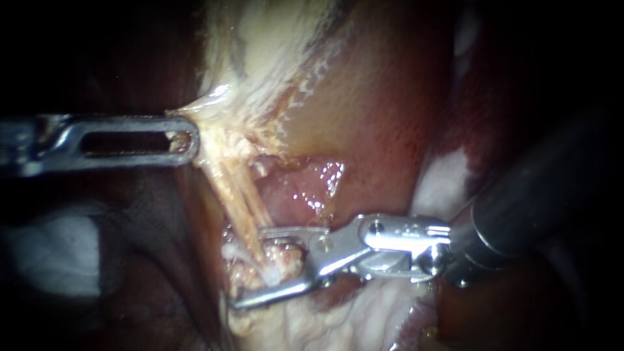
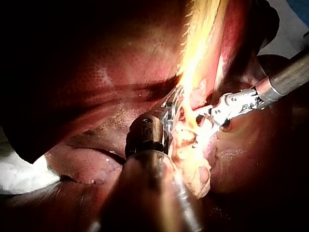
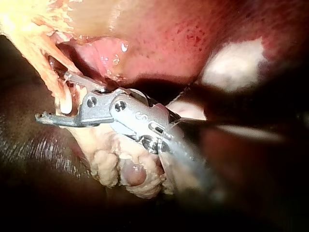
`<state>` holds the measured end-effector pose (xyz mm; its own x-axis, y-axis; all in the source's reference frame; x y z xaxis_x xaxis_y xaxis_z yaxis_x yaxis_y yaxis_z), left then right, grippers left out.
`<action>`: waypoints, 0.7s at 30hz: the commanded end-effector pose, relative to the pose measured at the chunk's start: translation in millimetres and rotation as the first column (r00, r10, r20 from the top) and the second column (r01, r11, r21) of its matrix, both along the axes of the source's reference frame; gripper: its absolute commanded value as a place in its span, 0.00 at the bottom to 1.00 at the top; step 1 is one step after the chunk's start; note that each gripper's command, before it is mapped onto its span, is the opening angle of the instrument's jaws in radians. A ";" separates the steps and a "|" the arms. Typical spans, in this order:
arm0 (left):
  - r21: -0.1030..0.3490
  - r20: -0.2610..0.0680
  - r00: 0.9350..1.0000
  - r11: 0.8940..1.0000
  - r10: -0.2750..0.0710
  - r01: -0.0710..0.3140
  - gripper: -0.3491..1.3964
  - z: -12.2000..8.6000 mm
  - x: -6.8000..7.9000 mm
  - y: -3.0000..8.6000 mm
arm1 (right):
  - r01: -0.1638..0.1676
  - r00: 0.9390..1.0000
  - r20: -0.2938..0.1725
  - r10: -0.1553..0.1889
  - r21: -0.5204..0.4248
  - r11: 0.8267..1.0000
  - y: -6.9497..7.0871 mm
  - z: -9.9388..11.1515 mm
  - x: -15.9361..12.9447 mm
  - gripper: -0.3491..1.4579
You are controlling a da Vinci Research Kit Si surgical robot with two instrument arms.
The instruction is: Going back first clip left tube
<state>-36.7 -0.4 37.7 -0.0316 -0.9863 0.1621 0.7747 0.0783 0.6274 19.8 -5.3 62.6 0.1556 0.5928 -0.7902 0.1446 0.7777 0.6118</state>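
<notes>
Dark red-brown liver (image 2: 96, 72) surrounds the site. A wet pink pocket of tissue (image 1: 305, 188) lies just beside the work, and a blurred white patch (image 1: 58, 253) sits low on the left of the endoscope view. Lumpy pale fat (image 1: 286, 257) crowds the foot of the thin, pale yellowish tube (image 1: 242, 201) and hides where it ends. The tube is a taut, stringy strand. In the endoscope view its long axis runs diagonally, from the upper left near the left instrument (image 1: 188, 140) down and rightward into the fat. That slotted silver left instrument has its claw closed on the pale fatty tissue (image 1: 214, 110) at the tube's upper end, and this tissue tents toward it. The silver right instrument (image 1: 247, 266) holds its claw wide, one half on either side of the tube's lower end. Whether either half touches the tube cannot be told. A small whitish piece (image 1: 273, 276) sits on the tube there, and it is unclear whether this is a clip.
</notes>
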 end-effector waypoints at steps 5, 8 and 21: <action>0.000 0.001 1.000 1.000 0.001 -0.001 0.00 0.0 0.2 0.0 | 0.006 1.000 -0.004 -0.006 0.001 1.000 -0.1 -0.5 -1.4 0.52; 0.000 0.001 1.000 1.000 0.001 -0.001 0.00 0.1 0.3 0.0 | 0.030 0.999 -0.023 -0.030 0.004 1.000 -0.4 -1.0 -2.2 0.52; 0.000 0.001 1.000 1.000 0.001 -0.001 0.00 0.1 0.2 0.1 | 0.090 0.993 -0.074 -0.089 0.008 0.996 -1.2 -3.9 -4.5 0.52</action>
<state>-36.4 -0.3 37.8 -0.0310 -0.9863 0.1623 0.7744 0.0789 0.6278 15.0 -6.4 58.7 0.1500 0.5882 -0.7947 0.2615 0.7515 0.6056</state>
